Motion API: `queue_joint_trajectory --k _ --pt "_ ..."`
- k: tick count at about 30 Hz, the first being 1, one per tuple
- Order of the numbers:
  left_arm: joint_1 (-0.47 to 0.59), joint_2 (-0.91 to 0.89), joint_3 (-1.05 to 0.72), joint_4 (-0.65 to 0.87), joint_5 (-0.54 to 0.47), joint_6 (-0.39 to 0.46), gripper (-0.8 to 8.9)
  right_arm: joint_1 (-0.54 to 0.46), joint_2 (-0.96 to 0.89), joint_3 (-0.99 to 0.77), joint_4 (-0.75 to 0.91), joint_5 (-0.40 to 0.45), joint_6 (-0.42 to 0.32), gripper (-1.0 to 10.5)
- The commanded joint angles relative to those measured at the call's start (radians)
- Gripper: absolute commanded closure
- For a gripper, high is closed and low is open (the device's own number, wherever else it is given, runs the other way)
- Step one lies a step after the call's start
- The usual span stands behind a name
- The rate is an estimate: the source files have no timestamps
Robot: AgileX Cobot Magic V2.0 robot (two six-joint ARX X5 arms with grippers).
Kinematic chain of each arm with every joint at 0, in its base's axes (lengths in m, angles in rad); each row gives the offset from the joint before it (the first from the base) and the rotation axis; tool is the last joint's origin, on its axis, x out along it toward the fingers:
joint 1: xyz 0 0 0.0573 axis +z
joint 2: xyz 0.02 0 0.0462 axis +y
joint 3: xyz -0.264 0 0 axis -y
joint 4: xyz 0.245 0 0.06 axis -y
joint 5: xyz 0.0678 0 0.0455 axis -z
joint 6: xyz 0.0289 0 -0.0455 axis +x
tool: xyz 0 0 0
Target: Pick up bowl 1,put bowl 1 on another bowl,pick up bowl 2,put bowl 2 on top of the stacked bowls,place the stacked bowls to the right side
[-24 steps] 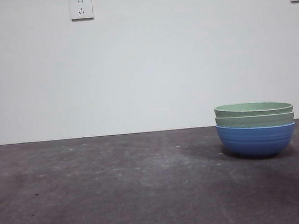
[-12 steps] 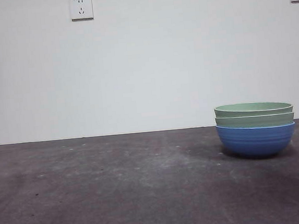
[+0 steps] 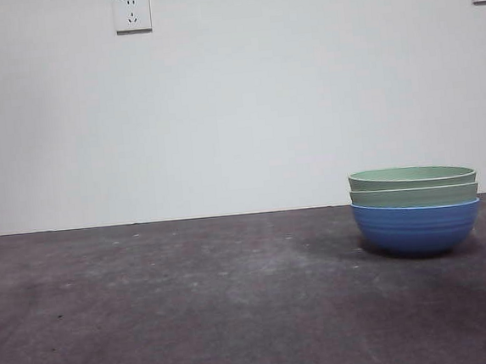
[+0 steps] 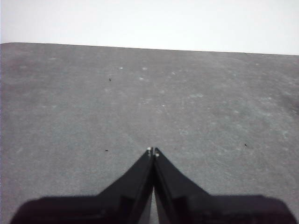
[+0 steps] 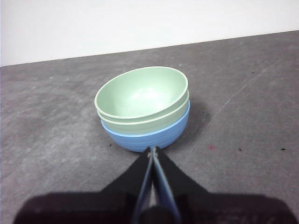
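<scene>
In front of the stacked bowls [image 5: 142, 112], right gripper [image 5: 153, 150] hovers, fingers together

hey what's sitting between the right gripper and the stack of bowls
Nothing: the right wrist view shows only bare table between the right gripper and the stacked bowls.

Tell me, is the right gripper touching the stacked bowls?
Cannot tell. In the right wrist view the right gripper tips overlap the stacked bowls' blue wall, showing neither gap nor contact; the front view shows no gripper.
</scene>
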Motion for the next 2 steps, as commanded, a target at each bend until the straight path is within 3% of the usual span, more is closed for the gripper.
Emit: queue_joint_trajectory --k 1,2 --pt "0.003 -0.003 -0.014 0.002 -0.001 -0.005 8.17 0.000 -0.002 -0.013 -0.004 0.000 0.010 9.4" --pt "0.003 -0.003 -0.014 0.002 -0.001 -0.005 8.17 0.000 -0.002 -0.013 -0.004 0.000 0.010 9.4"
